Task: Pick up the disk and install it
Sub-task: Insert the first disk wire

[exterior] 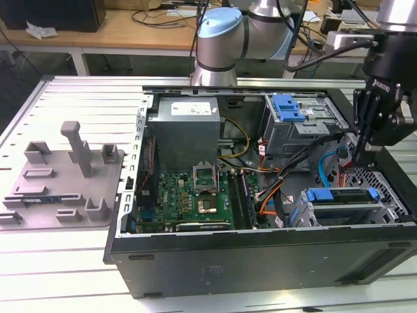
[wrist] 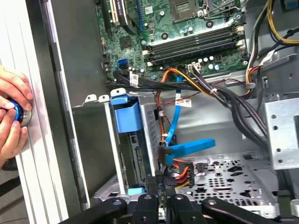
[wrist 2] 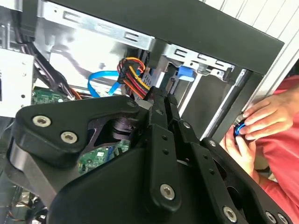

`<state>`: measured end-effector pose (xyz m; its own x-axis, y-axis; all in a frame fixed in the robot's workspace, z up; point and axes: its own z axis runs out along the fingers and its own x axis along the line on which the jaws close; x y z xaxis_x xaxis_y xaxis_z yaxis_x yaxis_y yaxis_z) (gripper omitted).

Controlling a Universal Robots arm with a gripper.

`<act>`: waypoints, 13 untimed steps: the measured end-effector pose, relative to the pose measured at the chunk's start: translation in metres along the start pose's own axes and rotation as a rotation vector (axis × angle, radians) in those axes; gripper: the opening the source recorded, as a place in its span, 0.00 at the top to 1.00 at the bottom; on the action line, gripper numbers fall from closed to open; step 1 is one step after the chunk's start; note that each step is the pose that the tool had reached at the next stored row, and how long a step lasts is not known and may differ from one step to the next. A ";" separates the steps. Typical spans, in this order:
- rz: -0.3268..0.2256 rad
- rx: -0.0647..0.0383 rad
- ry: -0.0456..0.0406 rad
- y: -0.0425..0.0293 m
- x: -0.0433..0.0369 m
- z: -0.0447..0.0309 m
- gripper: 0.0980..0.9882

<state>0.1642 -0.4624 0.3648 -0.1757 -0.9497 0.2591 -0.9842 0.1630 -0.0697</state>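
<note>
1. The arm [exterior: 218, 65] is showing silver-grey tubular segments, with a pale-blue round cap [exterior: 219, 25] sitting on one joint.
2. A black cable [exterior: 319, 55] is trailing along its wrist end.
3. The gripper [wrist 2: 158, 99] is showing matte black linkage plates, with silver screws [wrist 2: 167, 191] studding them.
4. The person's sleeve [wrist 2: 282, 158] is showing coral-red fabric.

- Surface [exterior: 58, 261]: ribbed silvery metal slats with a dull sheen.
- Fixture plate [exterior: 65, 182], at the exterior view's left: matt grey plastic.
- Computer case [exterior: 260, 261]: matt black outer wall, with bare grey sheet metal inside.
- Power supply box [exterior: 186, 134]: dull grey metal with a white paper sticker.
- Disk [exterior: 339, 210]: grey metal body with a smooth blue plastic frame.
- Motherboard [exterior: 189, 195]: glossy green board.
- Gripper [exterior: 359, 156]: matt black, with bright metal screw heads in the second wrist view.
- Arm joint [exterior: 220, 39]: smooth silver metal with a pale blue plastic cap.
- Sleeve [wrist 2: 285, 154]: red cloth.
</note>
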 end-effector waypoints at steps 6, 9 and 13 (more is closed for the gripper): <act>0.001 -0.009 -0.0479 -0.0017 0.0265 0.0074 0.93; -0.001 -0.017 -0.0971 -0.0015 0.0340 0.0102 0.93; -0.008 -0.024 -0.1503 -0.0025 0.0418 0.0132 0.93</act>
<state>0.1597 -0.5061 0.3631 -0.1645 -0.9800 0.1123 -0.9860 0.1604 -0.0444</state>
